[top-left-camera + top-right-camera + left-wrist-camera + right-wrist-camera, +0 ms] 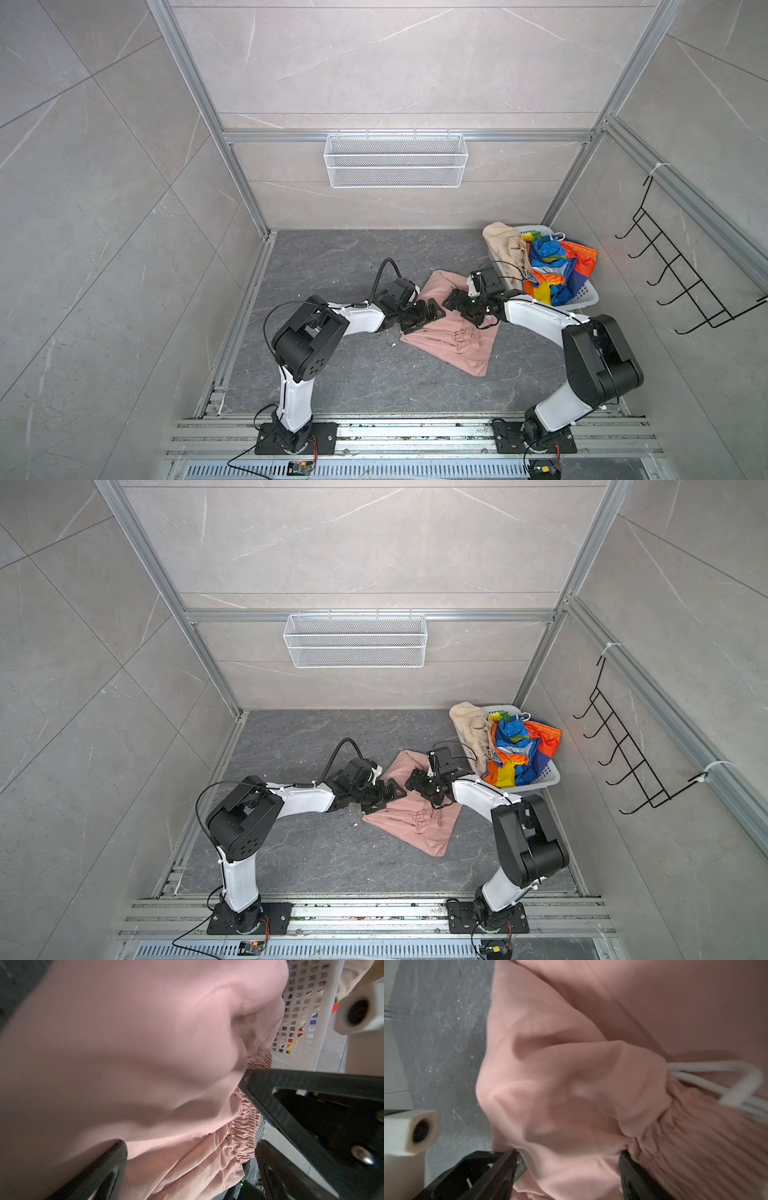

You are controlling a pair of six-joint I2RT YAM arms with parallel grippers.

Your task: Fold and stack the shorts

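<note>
On the dark grey, stone-veined floor [332,374] the pink shorts [453,345] [415,829] are seen lying in a crumpled, roughly four-cornered patch between the two arms. Their cloth is matt and soft, thrown into broad rounded folds, as is shown in the left wrist view [145,1053] and the right wrist view [571,1084].

At the floor's far right corner a white plastic basket [588,297] [548,777] is set, its walls pierced by a grid of small square holes [301,1012]. It is overfilled. The striped shorts [552,270] [519,750], shiny and banded in blue, orange, yellow and white, are heaped across its top and hang over the right rim. The beige shorts [503,245] [469,725], plain and dull, are draped over its left wall.

The left claw [428,316] [388,793] is held low over the pink cloth's left edge. Its black ribbed fingers [291,1105] are spread wide, with fabric lying loose between them and nothing pinched.

The right claw [455,301] [415,781] is placed over the same shorts from the basket side. Its fingers [500,1167] are also parted, and a bulge of pink cloth is seen between them, not clamped.

A gathered, finely ribbed elastic waistband [245,1126] [706,1136] is bunched near both claws. A white cord [716,1068] is looped out of it.
</note>
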